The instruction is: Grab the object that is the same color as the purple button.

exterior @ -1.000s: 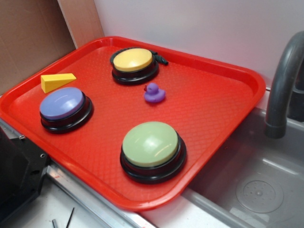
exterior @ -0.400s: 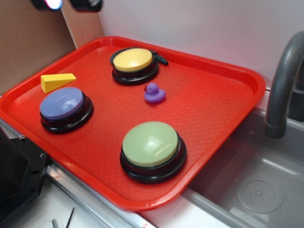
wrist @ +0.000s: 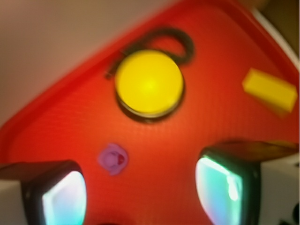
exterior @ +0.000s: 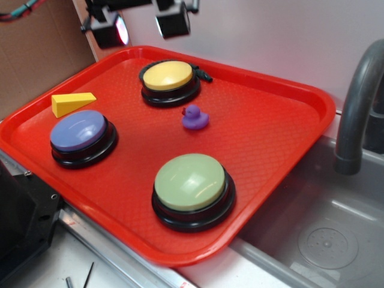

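Observation:
A tiny purple rubber duck [exterior: 194, 117] with a reddish beak sits on the red tray [exterior: 270, 144], just in front of the yellow button [exterior: 168, 78]. The purple button [exterior: 80, 133], a lavender dome on a black base, stands at the tray's left. My gripper [exterior: 143, 26] hangs open high above the tray's far left edge, well clear of the duck. From the wrist, the duck [wrist: 113, 158] lies below, left of the gap's middle, with nothing between the fingers of the gripper [wrist: 140, 197].
A yellow wedge block [exterior: 72, 102] lies at the tray's left edge. A pale green button [exterior: 192, 187] stands at the front. A grey faucet [exterior: 360, 102] and sink [exterior: 324, 240] are to the right. A brown cardboard wall [exterior: 36, 54] rises at the left.
The gripper has come further into view from the top left, moving right and downward over the tray's far edge. The duck and buttons have not moved.

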You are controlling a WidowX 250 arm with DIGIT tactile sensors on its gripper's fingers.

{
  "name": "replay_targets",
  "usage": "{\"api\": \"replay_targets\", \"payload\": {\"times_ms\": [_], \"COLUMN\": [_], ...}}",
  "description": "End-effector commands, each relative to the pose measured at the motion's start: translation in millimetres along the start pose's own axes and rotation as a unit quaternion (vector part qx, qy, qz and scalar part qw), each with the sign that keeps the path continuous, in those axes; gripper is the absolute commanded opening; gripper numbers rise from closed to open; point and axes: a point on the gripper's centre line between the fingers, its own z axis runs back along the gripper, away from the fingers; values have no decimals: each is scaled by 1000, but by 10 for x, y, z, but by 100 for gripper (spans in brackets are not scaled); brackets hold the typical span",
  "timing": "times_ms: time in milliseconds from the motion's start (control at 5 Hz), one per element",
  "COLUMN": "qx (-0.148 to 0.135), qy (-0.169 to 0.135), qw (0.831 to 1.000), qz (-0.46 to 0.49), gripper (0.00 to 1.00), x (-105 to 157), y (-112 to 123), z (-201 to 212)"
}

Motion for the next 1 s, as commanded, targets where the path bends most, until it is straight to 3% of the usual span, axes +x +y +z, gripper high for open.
{"api": "replay_targets", "payload": {"times_ms": [0, 200, 400, 600, 800], "qx": [-19, -19, 13, 12, -3], "qy": [-14, -14, -2, 11, -6], "qw": [1000, 1000, 999, 999, 998], "qz": [4, 4, -33, -40, -55], "gripper": [100, 100, 100, 100, 100], "x": [100, 100, 112, 52, 58], "y": [28, 28, -115, -94, -42], "z": [116, 116, -285, -459, -625]}}
